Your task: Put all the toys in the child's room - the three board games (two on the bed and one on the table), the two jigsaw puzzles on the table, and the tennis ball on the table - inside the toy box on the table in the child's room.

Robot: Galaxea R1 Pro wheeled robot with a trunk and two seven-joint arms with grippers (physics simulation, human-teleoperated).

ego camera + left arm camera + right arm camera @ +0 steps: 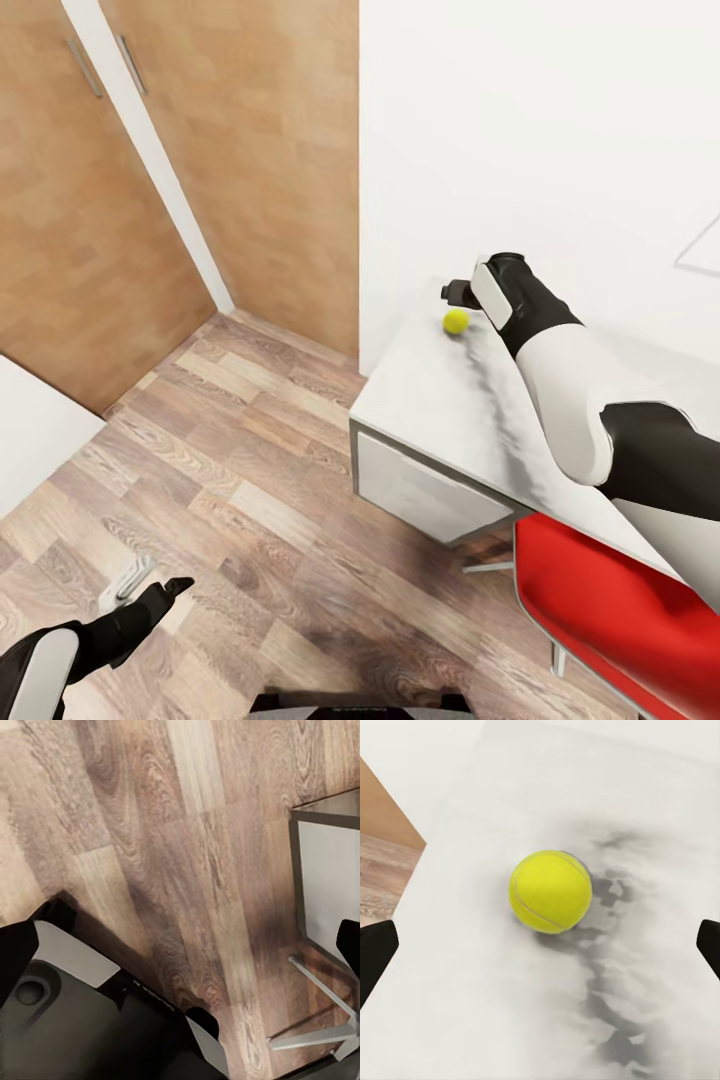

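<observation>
Fingers on our left gripper point(150, 590) hang low over the wood-plank floor point(250, 470), well away from the table point(430, 400); in the left wrist view the dark fingertips point(15, 952) sit at opposite edges of the picture, so we read them as spread wide with nothing between them. That same view looks down on the floor planks, part of our own dark base point(90, 1020), the table's white side panel point(330, 885) and thin metal chair legs point(322, 1020) beside it.

Beyond the table's outer corner, tall wooden doors point(250, 150) with slim handles stand against the far side, and a plain white wall point(520, 130) rises directly behind the table.

On the table's pale speckled top, near the end closest to that wall, rests the tennis ball point(456, 320). It lies free on the surface. Our right gripper point(462, 295) is stretched out over the table and hovers just beside and above the ball. In the right wrist view the ball point(550, 891) sits centred between the two dark fingertips point(376, 956), which show at the far edges of the picture: wide apart, not touching it.

Nearer to us than the table, a red chair point(600, 610) is tucked against its front edge, partly under our right arm.
</observation>
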